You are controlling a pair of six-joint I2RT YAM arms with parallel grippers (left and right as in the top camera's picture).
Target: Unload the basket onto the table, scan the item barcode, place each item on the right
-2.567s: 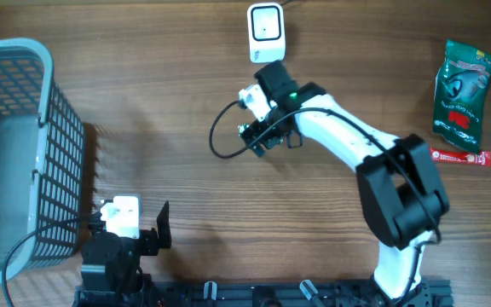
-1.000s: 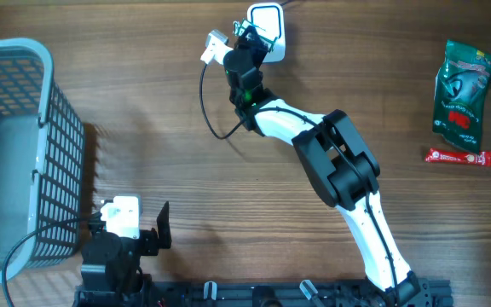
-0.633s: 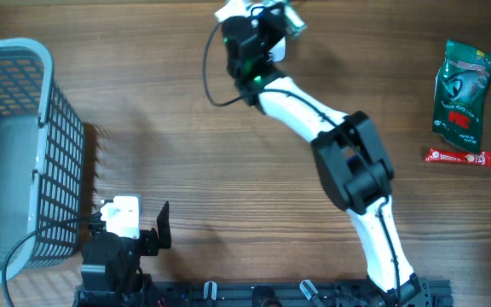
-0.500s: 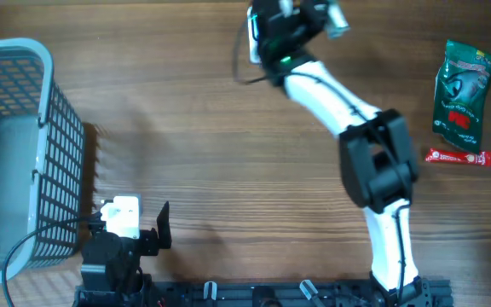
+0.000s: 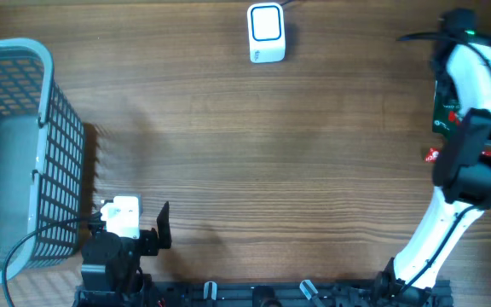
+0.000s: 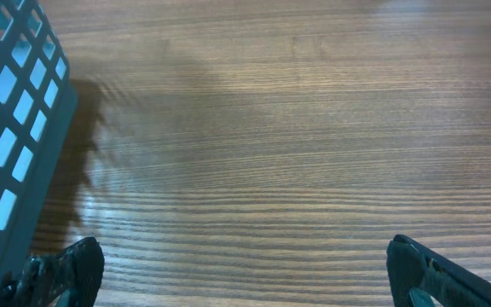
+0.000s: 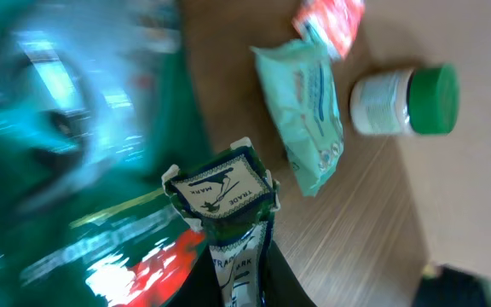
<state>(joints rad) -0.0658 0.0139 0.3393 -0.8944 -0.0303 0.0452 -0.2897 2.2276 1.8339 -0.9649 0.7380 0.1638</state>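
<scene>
Grips a thin green sachet in the closed right pincer, long axis pointing straight out past the fingertips. Sits well right of the barcode scanner, already carried rightward. Shows left pincer spread wide, empty, well below-left of the scanner.

R arm white w/ black joints, green LED; L gripper black, white cam block.
</scene>
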